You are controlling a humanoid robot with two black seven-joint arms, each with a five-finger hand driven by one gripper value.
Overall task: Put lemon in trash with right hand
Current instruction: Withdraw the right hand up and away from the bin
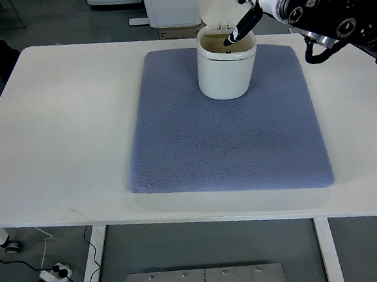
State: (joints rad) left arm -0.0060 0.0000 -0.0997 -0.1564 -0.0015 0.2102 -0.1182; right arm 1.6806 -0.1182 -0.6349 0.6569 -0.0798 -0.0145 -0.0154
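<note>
The right arm (335,8) is mostly glossy black, built from chunky rounded housings with a few round silver caps and small pale fasteners set into them. A bright metal ring shows along its lower edge, and a black bracket curves down beneath it. Toward the wrist the casing turns smooth white, tube-shaped and shiny. The right hand (243,6) has a white body with slim black fingers (241,27), each jointed and capped with dark tips.
</note>
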